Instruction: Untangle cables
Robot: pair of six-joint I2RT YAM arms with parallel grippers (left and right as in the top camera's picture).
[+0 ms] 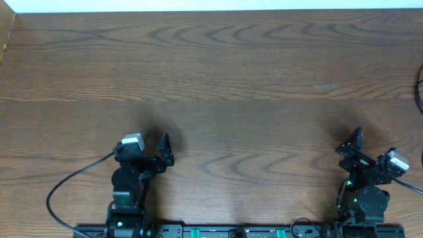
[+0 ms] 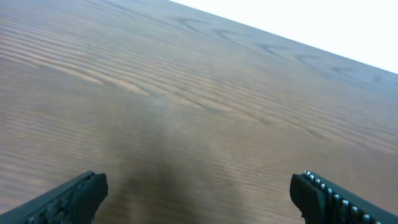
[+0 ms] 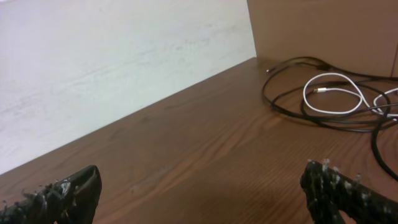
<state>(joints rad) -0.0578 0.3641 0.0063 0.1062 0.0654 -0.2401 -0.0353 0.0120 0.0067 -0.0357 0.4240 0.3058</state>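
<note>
The cables (image 3: 329,93) lie on the wooden table at the upper right of the right wrist view. They are black loops lying together with a white loop that has a small plug end. In the overhead view only a black arc of the cables (image 1: 420,86) shows at the right edge. My right gripper (image 3: 202,180) is open, with bare wood between its fingers, well short of the cables. It sits at the front right (image 1: 370,147). My left gripper (image 2: 199,186) is open over bare wood at the front left (image 1: 165,151), far from the cables.
A brown upright panel (image 3: 323,31) stands behind the cables, and a white surface (image 3: 124,62) borders the table's far edge. The left arm's thick black wire (image 1: 66,185) curves over the front left of the table.
</note>
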